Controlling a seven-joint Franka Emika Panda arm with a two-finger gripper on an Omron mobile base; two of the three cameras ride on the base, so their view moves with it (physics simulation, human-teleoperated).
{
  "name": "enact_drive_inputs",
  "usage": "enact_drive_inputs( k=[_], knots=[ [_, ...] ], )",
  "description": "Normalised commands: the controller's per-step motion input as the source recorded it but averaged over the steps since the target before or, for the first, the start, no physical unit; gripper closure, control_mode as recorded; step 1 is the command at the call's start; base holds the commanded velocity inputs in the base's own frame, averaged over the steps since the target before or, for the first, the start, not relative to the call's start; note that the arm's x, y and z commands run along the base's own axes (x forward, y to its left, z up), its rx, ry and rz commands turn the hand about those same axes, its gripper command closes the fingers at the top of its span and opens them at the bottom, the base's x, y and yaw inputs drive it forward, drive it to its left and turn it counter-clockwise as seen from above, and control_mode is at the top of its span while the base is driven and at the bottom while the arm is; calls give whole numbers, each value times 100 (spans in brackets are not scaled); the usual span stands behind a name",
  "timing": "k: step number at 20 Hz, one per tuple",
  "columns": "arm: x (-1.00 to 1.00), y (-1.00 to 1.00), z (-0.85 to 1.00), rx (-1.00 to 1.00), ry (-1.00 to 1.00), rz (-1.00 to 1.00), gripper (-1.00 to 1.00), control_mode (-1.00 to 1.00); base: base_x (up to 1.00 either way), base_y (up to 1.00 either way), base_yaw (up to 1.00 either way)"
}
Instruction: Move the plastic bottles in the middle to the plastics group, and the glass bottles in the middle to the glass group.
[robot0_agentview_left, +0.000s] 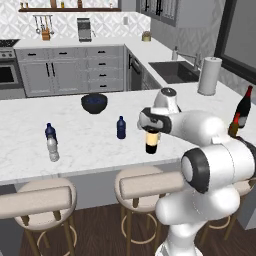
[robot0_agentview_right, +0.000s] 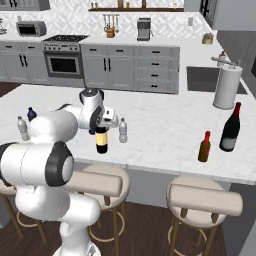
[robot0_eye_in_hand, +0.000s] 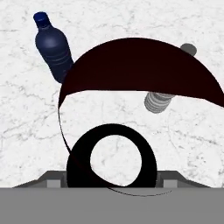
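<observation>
Dark wine bottle (robot0_agentview_left: 152, 141), black-necked, upright on the counter (robot0_agentview_left: 90, 145) just right of the dark blue plastic bottle (robot0_agentview_left: 121, 127): gripper (robot0_agentview_left: 151, 129) directly above, jaws closed around its neck, long axis vertical.

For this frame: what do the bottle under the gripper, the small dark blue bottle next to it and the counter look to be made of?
The wine bottle looks like dark, glossy glass: near-black body, tan label, tall neck. The dark blue bottle looks like plastic, judging by its ribbed sides and screw cap, though a render leaves that open. The counter looks like polished white marble or a stone imitation, with grey veining.
</observation>
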Motion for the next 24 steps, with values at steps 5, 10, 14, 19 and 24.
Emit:
enact_drive_inputs(
  k=[5,10,14,19,24],
  knots=[
    [-9,-71,20,0,6,-7,100,-100,0,0,0],
    [16,-91,37,0,12,-13,100,-100,0,0,0],
    [41,-92,26,0,10,-12,100,-100,0,0,0],
    [31,-88,2,0,3,-7,100,-100,0,0,0],
    [5,-64,-17,2,-4,0,100,-100,0,0,0]
  ],
)
